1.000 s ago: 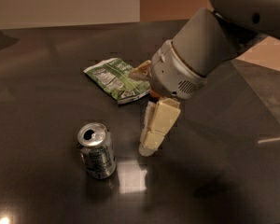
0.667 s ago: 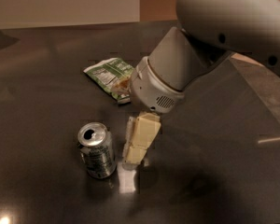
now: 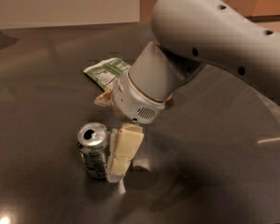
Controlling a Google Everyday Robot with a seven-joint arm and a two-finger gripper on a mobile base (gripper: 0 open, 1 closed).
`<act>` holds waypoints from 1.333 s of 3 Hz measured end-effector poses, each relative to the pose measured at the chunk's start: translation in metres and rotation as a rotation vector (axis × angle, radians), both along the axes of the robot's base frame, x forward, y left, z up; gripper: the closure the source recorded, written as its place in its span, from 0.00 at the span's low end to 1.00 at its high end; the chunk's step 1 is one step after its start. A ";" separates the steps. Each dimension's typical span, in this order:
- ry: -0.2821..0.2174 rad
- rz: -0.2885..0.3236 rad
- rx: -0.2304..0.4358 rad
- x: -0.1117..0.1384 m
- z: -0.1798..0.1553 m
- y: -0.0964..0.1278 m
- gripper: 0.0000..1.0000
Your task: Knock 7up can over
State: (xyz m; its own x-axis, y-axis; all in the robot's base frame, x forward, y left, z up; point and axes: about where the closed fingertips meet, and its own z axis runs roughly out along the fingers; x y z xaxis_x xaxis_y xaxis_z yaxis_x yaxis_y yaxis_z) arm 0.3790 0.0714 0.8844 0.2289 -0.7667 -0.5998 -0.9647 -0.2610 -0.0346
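The 7up can [image 3: 93, 152] stands upright on the dark table [image 3: 32, 111], silver with its pull-tab top facing up. My gripper [image 3: 116, 174] hangs from the big grey arm [image 3: 210, 36] and points down at the table. Its cream fingers [image 3: 126, 148] are wide open, with nothing between them. They are right against the can's right side, touching it or nearly so. The fingertips are well above the can's base.
A flat green snack bag [image 3: 106, 71] lies behind the can, partly hidden by my wrist [image 3: 135, 99]. A small tan thing [image 3: 103, 99] peeks out beside the wrist. The table's right edge [image 3: 275, 108] runs along the right side.
My gripper has moved left and toward the camera, from a short way right of the can to right against its side. The can still stands upright.
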 end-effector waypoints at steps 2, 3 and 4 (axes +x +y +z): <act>0.059 0.038 0.037 -0.008 0.005 0.009 0.39; 0.091 0.040 0.059 -0.008 0.013 0.001 0.64; 0.091 0.028 0.037 0.002 0.033 -0.021 0.87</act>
